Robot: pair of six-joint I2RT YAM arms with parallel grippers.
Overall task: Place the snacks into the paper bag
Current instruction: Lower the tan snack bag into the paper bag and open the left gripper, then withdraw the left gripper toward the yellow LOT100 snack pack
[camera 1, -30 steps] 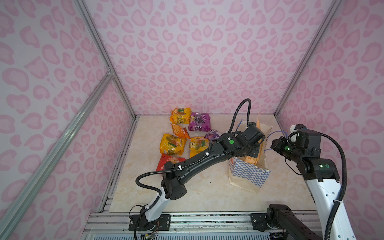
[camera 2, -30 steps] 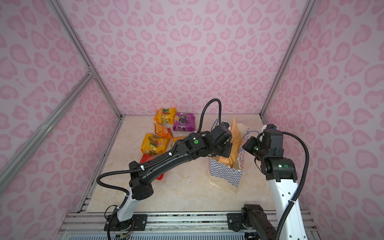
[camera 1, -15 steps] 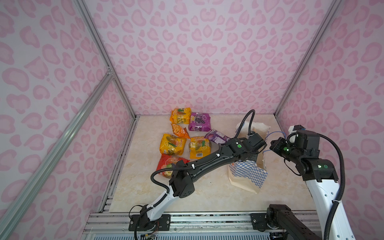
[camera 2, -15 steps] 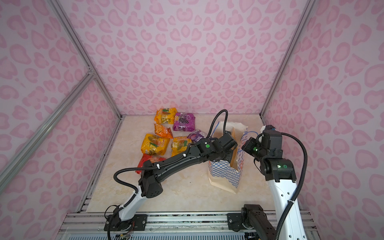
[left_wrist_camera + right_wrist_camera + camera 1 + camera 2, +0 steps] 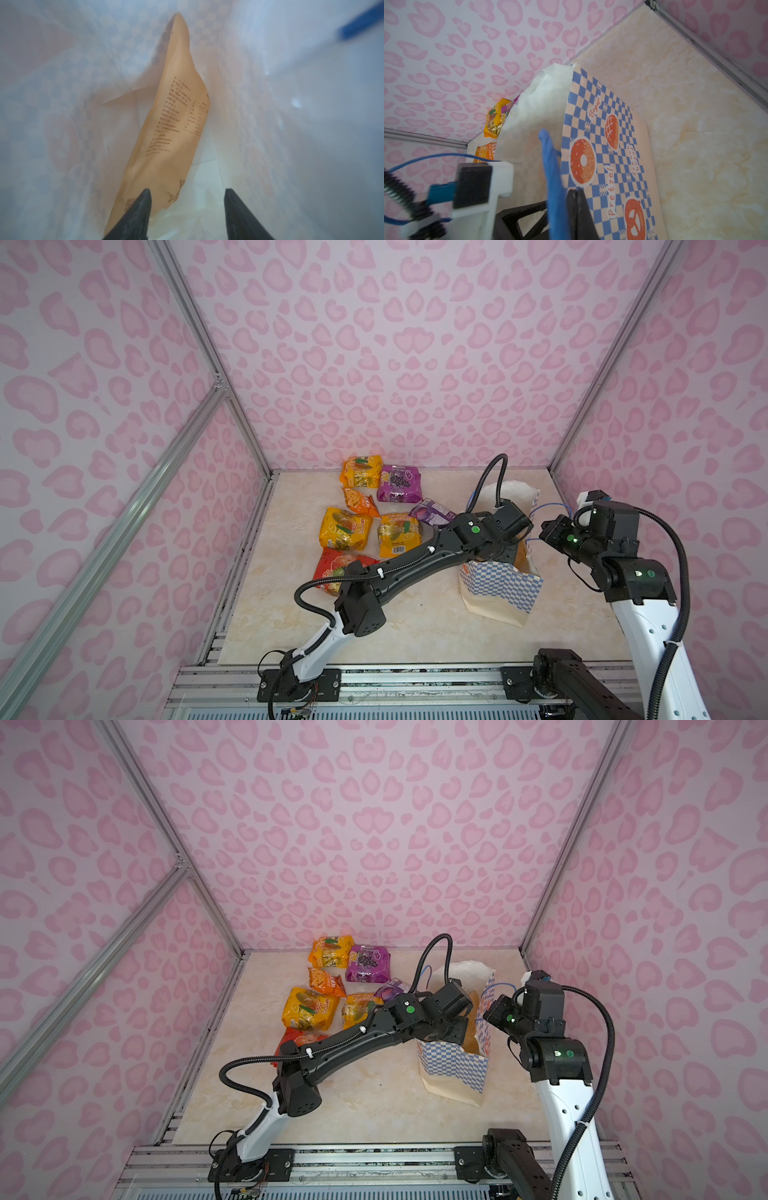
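Jaws of left gripper (image 5: 186, 192) stand apart inside paper bag (image 5: 498, 587) over tan pouch (image 5: 166, 128); right gripper (image 5: 576, 194) pinches bag's blue handle.

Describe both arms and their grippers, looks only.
Left arm: black links on a white base segment, black ribbed cable, white cable ties, green dot. Right arm: black joints, white lower link, green lights. Left gripper and right gripper: black tapered fingers.

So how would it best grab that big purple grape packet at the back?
Likely from straight above, pinching the purple grape packet by its edge nearest the paper bag. It lies flat on the table, an orange packet sits against its opposite edge, and the wall stands close behind.
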